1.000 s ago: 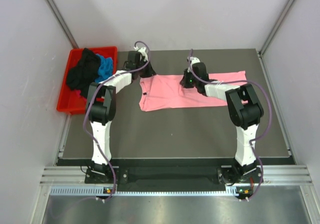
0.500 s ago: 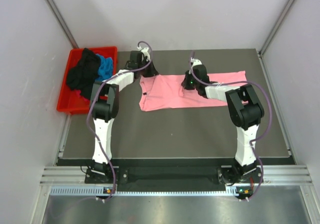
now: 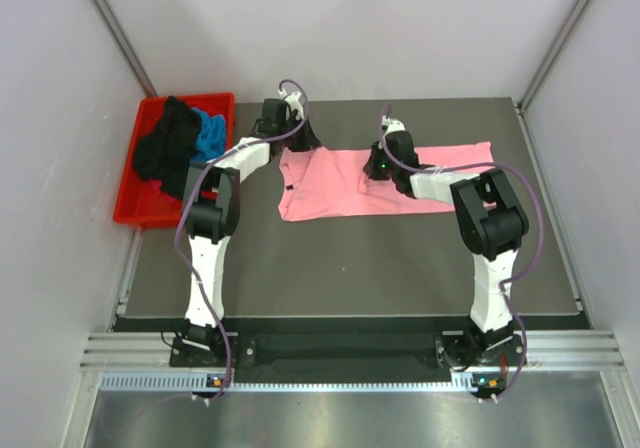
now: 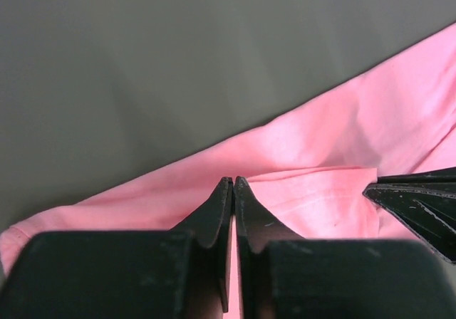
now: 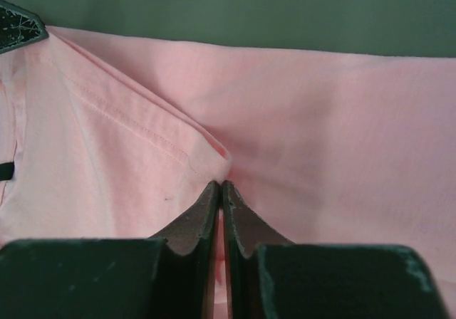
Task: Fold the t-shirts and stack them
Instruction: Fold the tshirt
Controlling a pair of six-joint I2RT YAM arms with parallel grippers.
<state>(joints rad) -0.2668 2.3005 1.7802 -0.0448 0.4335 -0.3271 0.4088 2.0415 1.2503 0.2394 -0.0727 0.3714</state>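
Note:
A light pink t-shirt (image 3: 340,183) lies spread across the far half of the dark table. My left gripper (image 3: 297,140) sits at the shirt's far left edge, shut, with pink cloth (image 4: 313,191) showing between its fingers. My right gripper (image 3: 379,160) is low on the middle of the far edge, shut on a hemmed fold (image 5: 142,130) of the same shirt. A black t-shirt (image 3: 165,148) and a bright blue t-shirt (image 3: 210,136) are heaped in the bin at the left.
A red plastic bin (image 3: 135,211) stands at the table's far left corner. The grey table (image 3: 350,268) ends at a metal rail near the arm bases. White walls close in on three sides.
The left gripper has shifted slightly right. The right gripper has barely moved.

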